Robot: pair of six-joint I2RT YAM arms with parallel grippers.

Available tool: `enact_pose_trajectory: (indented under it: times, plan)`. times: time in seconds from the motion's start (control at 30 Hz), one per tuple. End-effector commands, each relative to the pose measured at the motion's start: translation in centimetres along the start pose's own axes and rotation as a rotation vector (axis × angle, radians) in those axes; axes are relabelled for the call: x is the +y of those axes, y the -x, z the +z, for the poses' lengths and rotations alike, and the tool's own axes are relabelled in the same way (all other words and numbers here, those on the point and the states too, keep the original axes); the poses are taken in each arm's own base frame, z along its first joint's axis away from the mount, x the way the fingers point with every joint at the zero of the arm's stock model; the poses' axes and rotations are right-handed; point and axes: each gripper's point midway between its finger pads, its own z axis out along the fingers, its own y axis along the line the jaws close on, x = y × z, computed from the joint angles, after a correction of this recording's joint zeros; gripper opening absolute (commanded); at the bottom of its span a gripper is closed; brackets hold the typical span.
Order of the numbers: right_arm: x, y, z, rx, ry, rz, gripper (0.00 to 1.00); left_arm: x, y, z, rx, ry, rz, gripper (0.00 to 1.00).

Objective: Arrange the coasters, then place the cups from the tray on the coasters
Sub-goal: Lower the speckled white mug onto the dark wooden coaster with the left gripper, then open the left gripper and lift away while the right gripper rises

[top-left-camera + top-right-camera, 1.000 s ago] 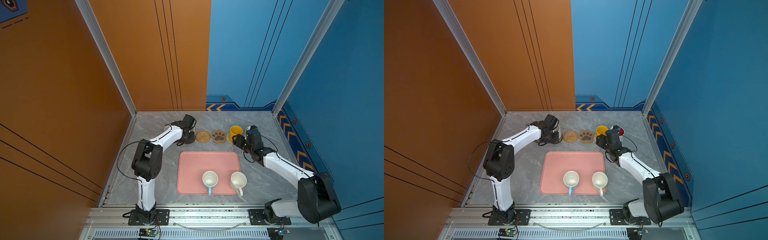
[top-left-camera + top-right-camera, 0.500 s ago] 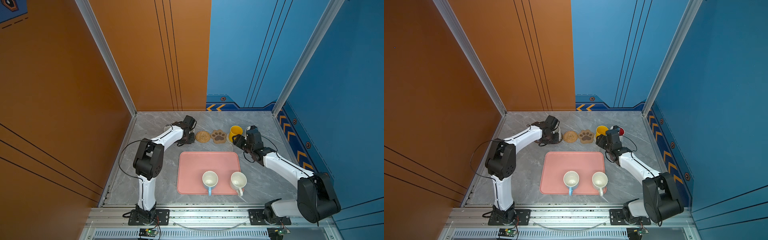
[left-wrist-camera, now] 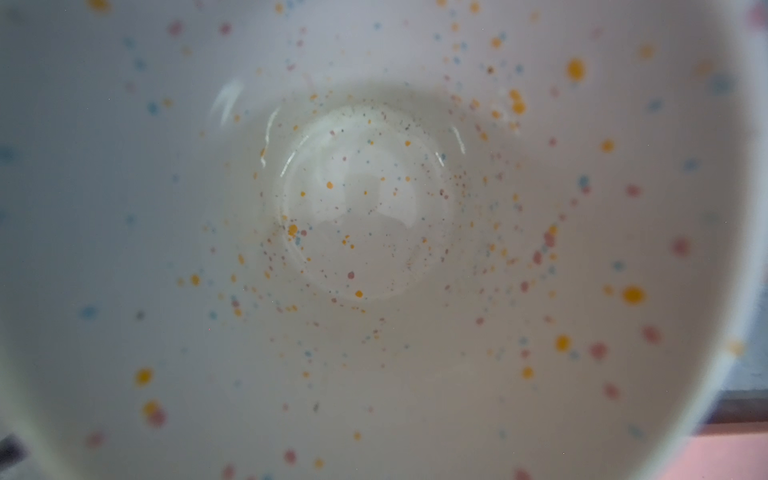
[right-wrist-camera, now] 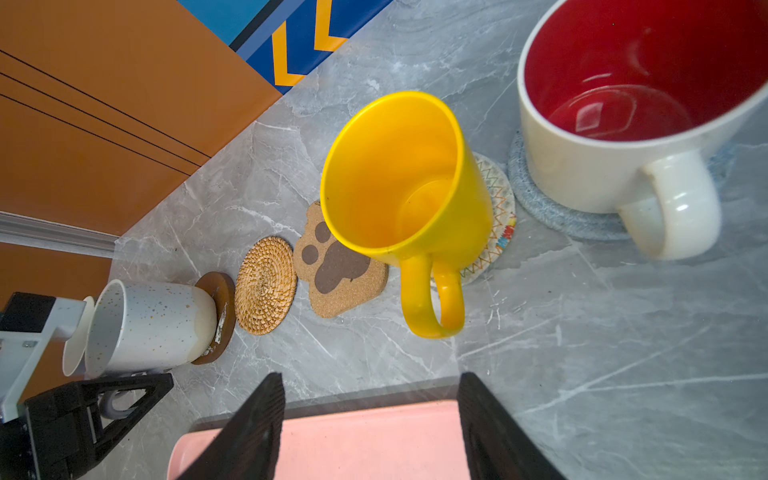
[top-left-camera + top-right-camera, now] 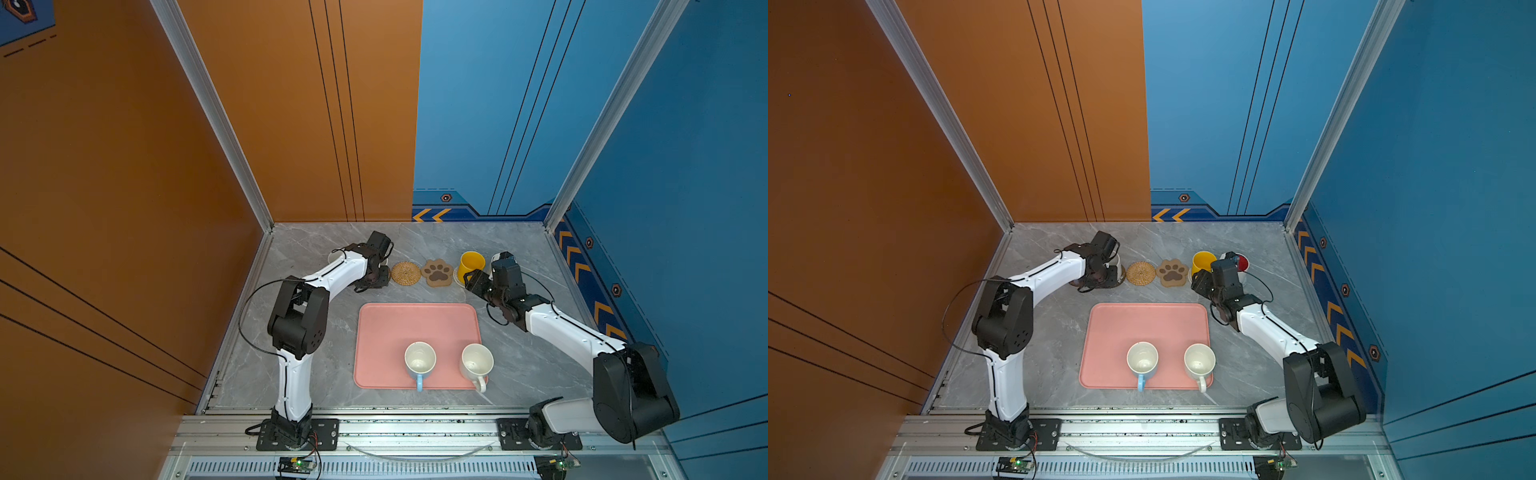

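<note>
Nearest, in the lower middle of both top views, the pink tray [image 5: 415, 324] carries two cups, the light blue mug [image 5: 419, 360] and the plain white mug [image 5: 477, 362]. Both stand upright with their handles toward the near edge. They look like glazed ceramic, so I judge them stiff, rather heavy, slippery and breakable, and the handle is the safest place to take hold. The tray rim is low and the table [image 5: 532, 374] beside it is free. Farther, the right hand [image 4: 370, 424] waits with its jaws apart and empty before the yellow mug [image 4: 399, 178]. At the lower left of the right wrist view, the left hand [image 4: 120, 399] seems closed on the handle of the speckled mug [image 4: 153, 324], which stands on a brown coaster [image 4: 220, 316]. The rattan coaster [image 4: 266, 284] and the paw coaster [image 4: 340, 282] lie bare, close between placed cups, so lowering room is narrow.
</note>
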Motion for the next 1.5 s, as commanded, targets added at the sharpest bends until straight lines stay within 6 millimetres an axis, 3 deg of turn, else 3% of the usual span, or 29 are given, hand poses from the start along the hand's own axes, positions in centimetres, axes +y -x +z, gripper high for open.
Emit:
enact_pose_trajectory:
  times: [0.0,0.57,1.47]
  plan:
    - [0.7,0.9,0.0,-0.017,0.021,0.019,0.64,-0.1,3.2,-1.4,-0.099,0.005,0.005,0.00]
    - [0.6,0.9,0.1,-0.015,0.020,0.021,0.64,-0.1,2.9,-0.9,-0.079,0.015,0.003,0.00]
    - [0.6,0.7,0.4,-0.004,0.024,0.023,0.64,0.0,1.9,-0.6,-0.042,0.015,0.006,0.37]
